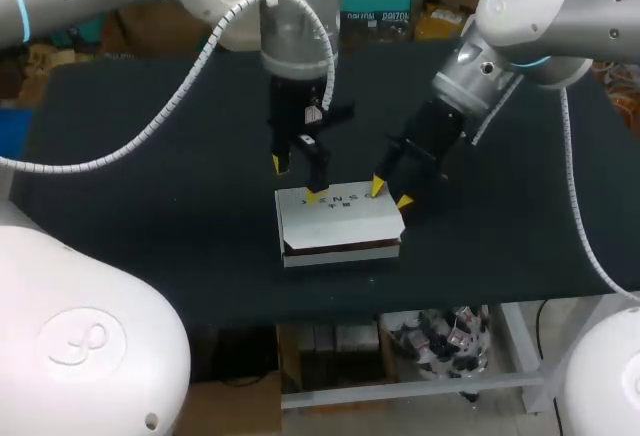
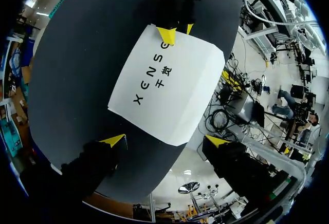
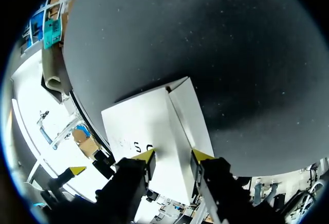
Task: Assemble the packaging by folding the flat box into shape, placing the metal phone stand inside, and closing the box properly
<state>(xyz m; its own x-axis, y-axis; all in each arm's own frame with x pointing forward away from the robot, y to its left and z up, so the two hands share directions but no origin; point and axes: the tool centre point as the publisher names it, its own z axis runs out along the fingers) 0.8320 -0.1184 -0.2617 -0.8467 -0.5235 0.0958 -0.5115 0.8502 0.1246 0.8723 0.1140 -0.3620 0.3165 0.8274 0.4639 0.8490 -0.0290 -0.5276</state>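
The white box [image 1: 340, 221] sits folded near the table's middle, lid down, with a dark slit along its front. My left gripper [image 1: 293, 178] hangs open over its back left corner, one yellow tip low by the lid's back edge. In the left wrist view the box [image 2: 164, 80] lies ahead of the left gripper [image 2: 164, 141], whose jaws stand wide apart. My right gripper [image 1: 391, 193] is at the back right corner. In the right wrist view the right gripper [image 3: 173, 156] straddles the box's [image 3: 149, 126] upper side edge, one tip on the lid and one on the side wall. No phone stand shows.
A black cloth covers the table [image 1: 150, 206]. Its front edge runs a short way in front of the box. My right gripper's fingers [image 2: 167, 35] show at the box's far edge in the left wrist view.
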